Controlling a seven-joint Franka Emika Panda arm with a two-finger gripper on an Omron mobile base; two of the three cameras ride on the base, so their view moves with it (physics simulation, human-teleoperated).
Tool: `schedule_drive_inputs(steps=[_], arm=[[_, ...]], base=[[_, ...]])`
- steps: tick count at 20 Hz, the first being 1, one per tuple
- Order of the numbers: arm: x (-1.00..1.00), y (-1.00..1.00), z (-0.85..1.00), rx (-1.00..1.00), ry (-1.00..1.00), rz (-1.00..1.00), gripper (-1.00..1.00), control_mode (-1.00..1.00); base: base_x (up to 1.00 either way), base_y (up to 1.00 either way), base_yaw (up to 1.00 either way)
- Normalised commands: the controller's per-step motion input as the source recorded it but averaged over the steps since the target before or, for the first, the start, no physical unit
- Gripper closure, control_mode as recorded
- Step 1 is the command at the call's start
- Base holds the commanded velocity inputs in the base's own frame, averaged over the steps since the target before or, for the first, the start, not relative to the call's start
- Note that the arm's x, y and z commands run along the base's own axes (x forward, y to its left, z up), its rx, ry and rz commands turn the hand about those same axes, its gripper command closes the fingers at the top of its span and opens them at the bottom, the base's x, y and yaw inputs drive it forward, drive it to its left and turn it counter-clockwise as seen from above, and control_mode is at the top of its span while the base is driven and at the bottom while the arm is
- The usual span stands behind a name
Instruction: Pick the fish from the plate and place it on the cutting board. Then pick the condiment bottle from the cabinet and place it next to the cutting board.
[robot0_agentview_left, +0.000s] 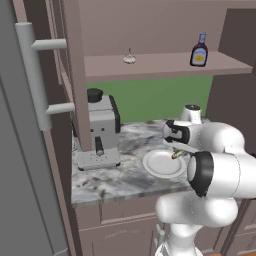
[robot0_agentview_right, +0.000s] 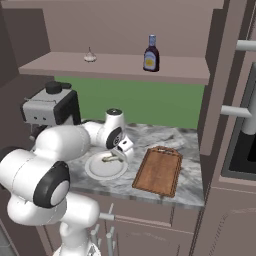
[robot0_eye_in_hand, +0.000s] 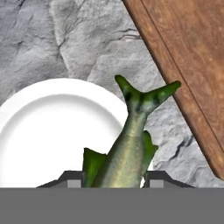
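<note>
In the hand view the gripper (robot0_eye_in_hand: 113, 177) sits at the bottom centre of the frame, its two dark finger tips (robot0_eye_in_hand: 72, 178) clasped on either side of the fish (robot0_eye_in_hand: 127, 146), whose green forked tail points up toward the middle of the picture. The fish is grasped by its body and hangs over the right edge of the plate (robot0_eye_in_hand: 48, 131), which fills the lower left of that view; whether it is lifted clear of the plate I cannot tell. To the upper right runs the reddish-brown cutting board (robot0_eye_in_hand: 188, 65), apart from the plate, with grey marbled surface (robot0_eye_in_hand: 65, 39) between them.

In the right base view the fish (robot0_agentview_right: 112, 159) shows as a small sliver just left of the gripper (robot0_agentview_right: 121, 155), over the plate (robot0_agentview_right: 102, 171) at the frame's centre left, and the cutting board (robot0_agentview_right: 159, 171) lies just right of it. The condiment bottle (robot0_agentview_right: 151, 55) stands upright on the cabinet (robot0_agentview_right: 170, 70) shelf at upper centre, with a small pale garlic-shaped thing (robot0_agentview_right: 90, 57) to its left. A coffee machine (robot0_agentview_right: 50, 111) stands at the left, behind the arm.
</note>
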Motion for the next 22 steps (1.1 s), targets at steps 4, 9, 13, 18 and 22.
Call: schedule_drive_inputs(steps=[4,9,13,18,22], arm=[[-0.02,-0.21,0.04,0.0,0.0,0.0,1.0,-1.0],[0.0,-0.25,0.03,0.0,0.0,0.0,1.0,-1.0],[0.0,-0.28,0.01,0.0,0.0,0.0,1.0,-1.0],[0.0,-0.32,0.0,0.0,0.0,0.0,1.0,-1.0],[0.0,-0.34,0.0,0.0,0.0,0.0,1.0,-1.0]], base=[[0.0,0.0,0.0],[0.0,0.0,0.0],[0.0,0.0,0.0],[0.0,0.0,0.0],[0.0,0.0,0.0]])
